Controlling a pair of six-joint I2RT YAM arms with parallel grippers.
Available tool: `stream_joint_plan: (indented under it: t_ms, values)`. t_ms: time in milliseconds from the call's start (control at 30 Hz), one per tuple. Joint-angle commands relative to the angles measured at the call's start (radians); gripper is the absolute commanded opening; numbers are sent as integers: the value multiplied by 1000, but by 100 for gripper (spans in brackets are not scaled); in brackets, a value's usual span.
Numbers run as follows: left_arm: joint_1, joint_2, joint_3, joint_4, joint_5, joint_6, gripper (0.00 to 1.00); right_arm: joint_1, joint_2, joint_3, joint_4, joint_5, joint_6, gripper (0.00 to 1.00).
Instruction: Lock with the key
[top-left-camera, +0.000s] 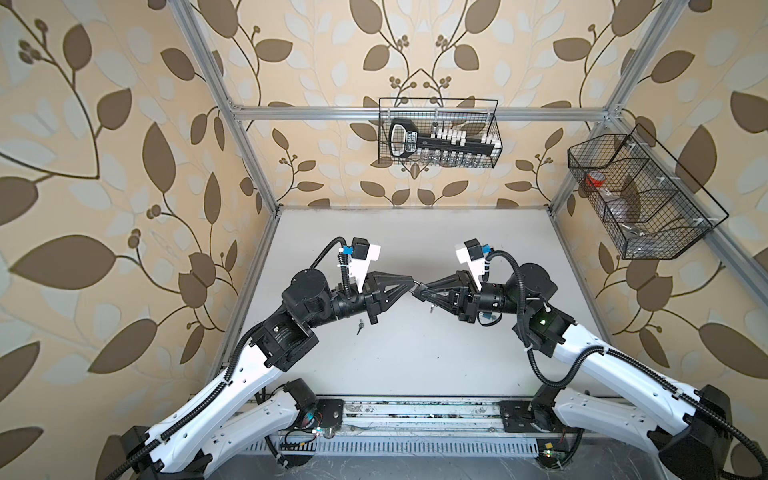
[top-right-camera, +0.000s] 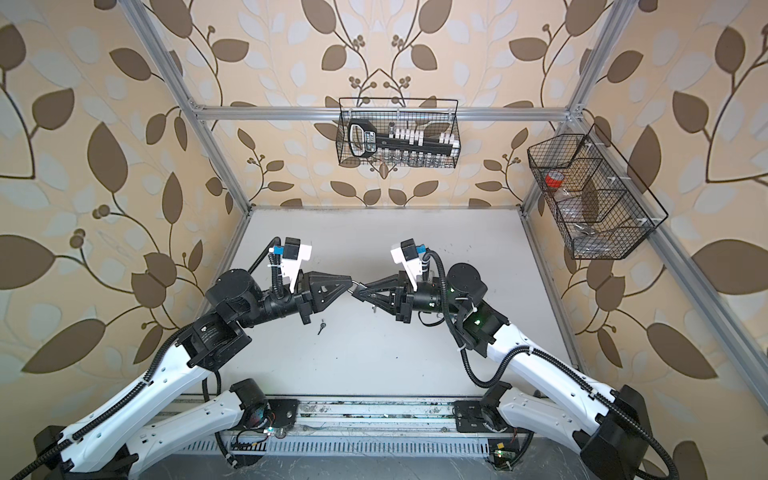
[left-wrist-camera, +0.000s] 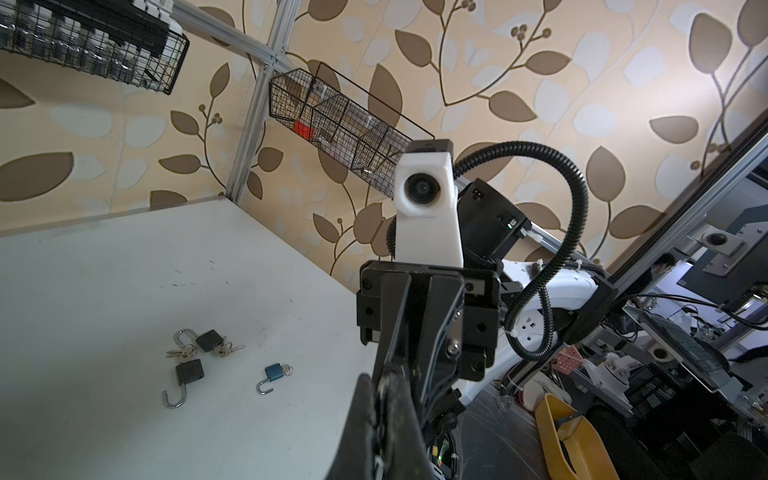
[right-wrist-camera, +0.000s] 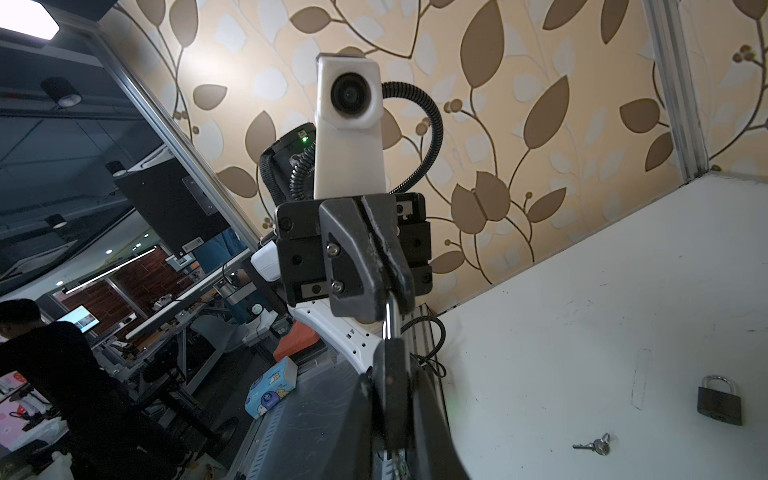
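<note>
My two grippers nearly meet tip to tip above the middle of the table (top-left-camera: 415, 365). In the right wrist view my right gripper (right-wrist-camera: 390, 374) is shut on a dark padlock body (right-wrist-camera: 390, 399). Its silver shackle (right-wrist-camera: 388, 318) runs up into the left gripper (right-wrist-camera: 384, 291), which is shut on it. In both top views a small gap parts the grippers, and the padlock's shackle shows across it. A loose key (top-left-camera: 360, 327) (top-right-camera: 321, 327) (right-wrist-camera: 594, 446) lies on the table under the left wrist.
The left wrist view shows two open black padlocks (left-wrist-camera: 210, 340) (left-wrist-camera: 190, 372) and an open blue one (left-wrist-camera: 274, 371) with keys on the table. A closed padlock (right-wrist-camera: 719, 405) lies near the loose key. Wire baskets (top-left-camera: 438, 133) (top-left-camera: 640, 195) hang on the walls.
</note>
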Motion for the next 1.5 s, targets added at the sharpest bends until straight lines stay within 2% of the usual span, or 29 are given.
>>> stream_joint_plan:
  t_ms: [0,200,300,333,400,433,500,567,700,800,933,1067,1267,1467]
  values:
    - [-12,-21,64,-166,-20,35,0,-14,-68,-24,48,41,-85,0]
    - [-13,26,117,-145,47,23,0,-12,-53,-28,51,-11,-69,0]
    - [-13,43,113,-122,68,4,0,-12,-43,-8,51,-15,-80,6]
    - [-12,44,112,-120,65,3,0,-13,-39,0,48,-18,-84,12]
    - [-13,38,109,-122,42,1,0,-12,-30,8,39,-25,-96,33]
    - [-12,36,111,-128,28,3,0,-12,-31,10,32,-24,-107,40]
    - [-12,30,119,-149,-15,6,0,-12,-40,12,-17,-8,-158,49]
    - [-12,32,136,-188,-59,15,0,-12,-59,13,-99,42,-236,53]
    - [-13,41,158,-249,-151,15,0,-8,-104,-16,-227,199,-383,54]
    - [-12,46,175,-297,-241,3,0,13,-124,-52,-258,322,-443,54]
    - [-12,43,175,-319,-320,-27,0,88,-111,-89,-236,470,-466,54]
    - [-12,44,175,-319,-339,-41,0,169,-59,-120,-155,577,-449,54]
    - [-12,43,175,-315,-327,-42,0,198,17,-146,-7,611,-412,53]
    - [-12,41,175,-314,-319,-42,0,200,57,-130,39,615,-403,46]
